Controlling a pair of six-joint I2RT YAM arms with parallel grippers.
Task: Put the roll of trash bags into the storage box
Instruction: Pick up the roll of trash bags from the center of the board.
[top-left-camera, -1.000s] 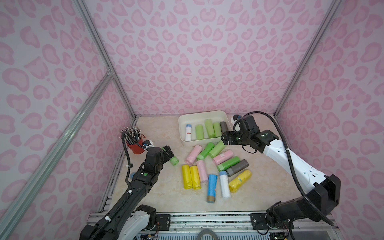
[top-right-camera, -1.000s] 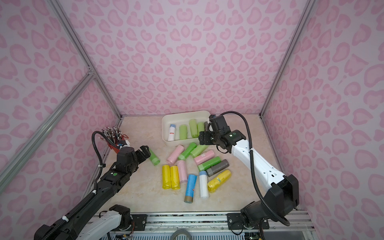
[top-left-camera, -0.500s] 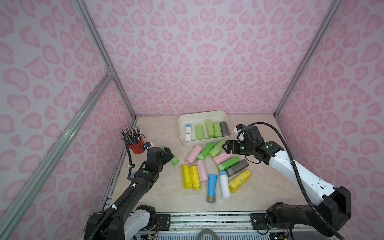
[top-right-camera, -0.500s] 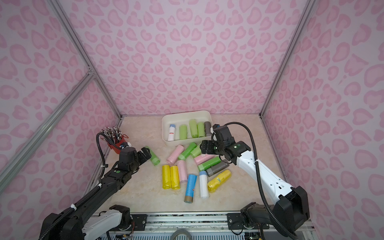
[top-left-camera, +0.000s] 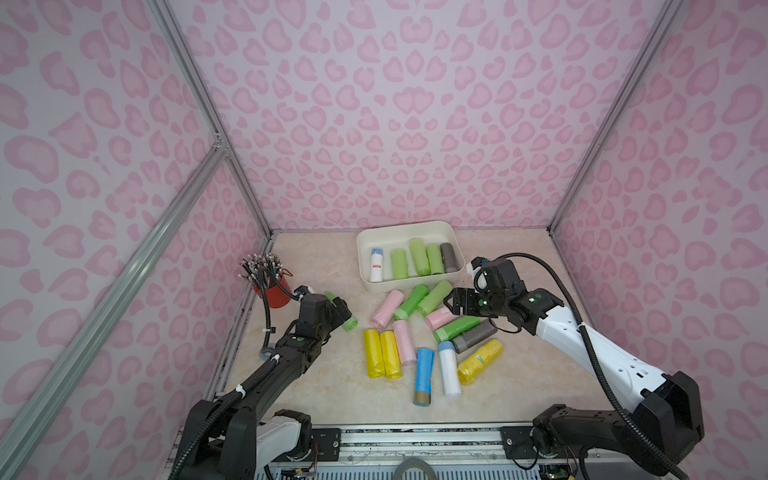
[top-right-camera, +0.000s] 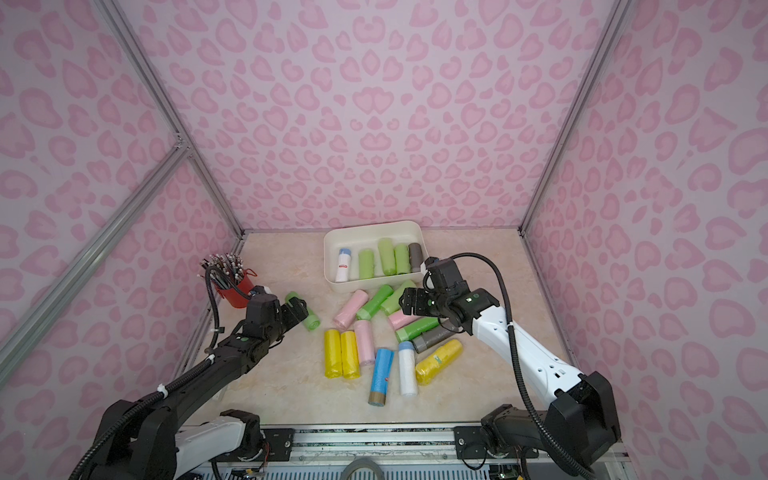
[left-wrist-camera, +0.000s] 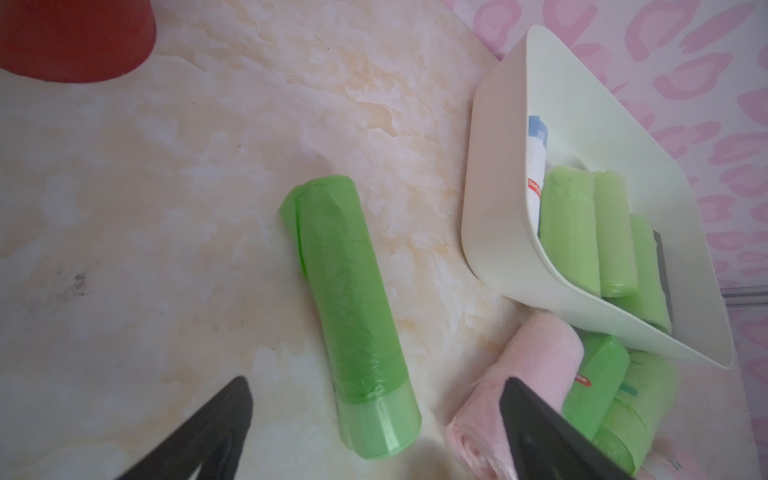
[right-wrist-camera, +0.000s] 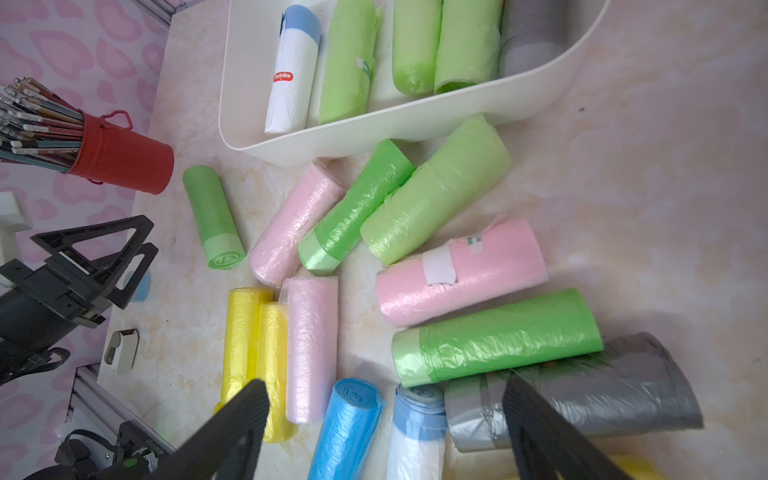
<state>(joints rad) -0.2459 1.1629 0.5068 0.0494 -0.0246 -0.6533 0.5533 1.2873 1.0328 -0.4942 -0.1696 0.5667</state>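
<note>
The cream-white storage box (top-left-camera: 415, 282) stands at the back and holds several rolls. A lone green roll of trash bags (top-left-camera: 351, 323) lies left of the main pile. My left gripper (top-left-camera: 343, 311) is open right at it. In the left wrist view the green roll's (left-wrist-camera: 353, 299) near end sits between the spread fingers of the left gripper (left-wrist-camera: 376, 386), touching neither. My right gripper (top-left-camera: 453, 301) hovers open and empty over the pile in front of the box. In the right wrist view the right gripper (right-wrist-camera: 384, 388) has blue, white and grey rolls below it.
A pile of pink, green, yellow, blue, white and grey rolls (top-left-camera: 419, 332) lies in front of the box. A red pencil cup (top-left-camera: 276, 293) stands by the left wall behind my left arm. Pink walls close in the table on three sides.
My right gripper has pulled back from over the box and come down over the pile. My left gripper has moved slightly toward the lone green roll.
</note>
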